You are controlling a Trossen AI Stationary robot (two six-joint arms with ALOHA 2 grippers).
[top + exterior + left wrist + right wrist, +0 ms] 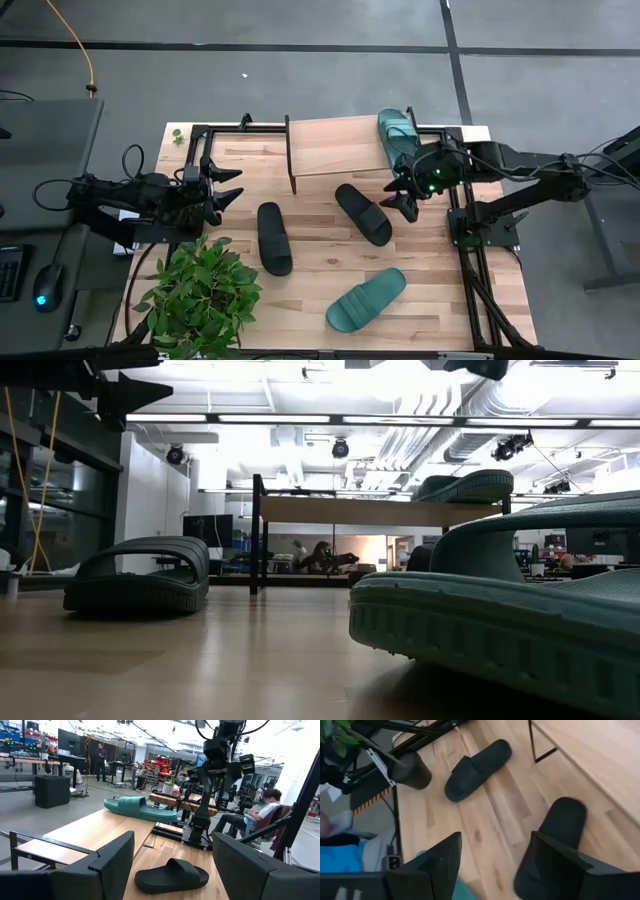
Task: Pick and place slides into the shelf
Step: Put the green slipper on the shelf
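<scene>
Right now you are looking at the shelf [335, 145] standing at the far edge of the surface [310, 290], and everything else is best placed against it. One teal slide [396, 130] is lying on top of the shelf at its right end, with its far tip reaching past the plank's edge. The second teal slide [366, 298] is lying on the surface well in front of the shelf, toward the near right. A black slide [362, 213] is resting just in front of the shelf's right half, angled, and the other black slide [274, 237] is lying in front of the shelf's left end, a little farther out.

Your right tool [403, 192] is hovering just off the shelf's front right corner, over the gap between the shelf and the nearer black slide; its fingers [437, 865] are standing wide apart and are holding nothing. Your left tool [228, 187] is waiting off the shelf's left side, level with its front edge, pointing toward it; its fingers [112, 862] are also spread wide and empty.

A potted plant [200, 295] is sitting at the near left corner of the surface, well away from the shelf. From the left wrist view, a person is sitting in the room beyond the shelf.
</scene>
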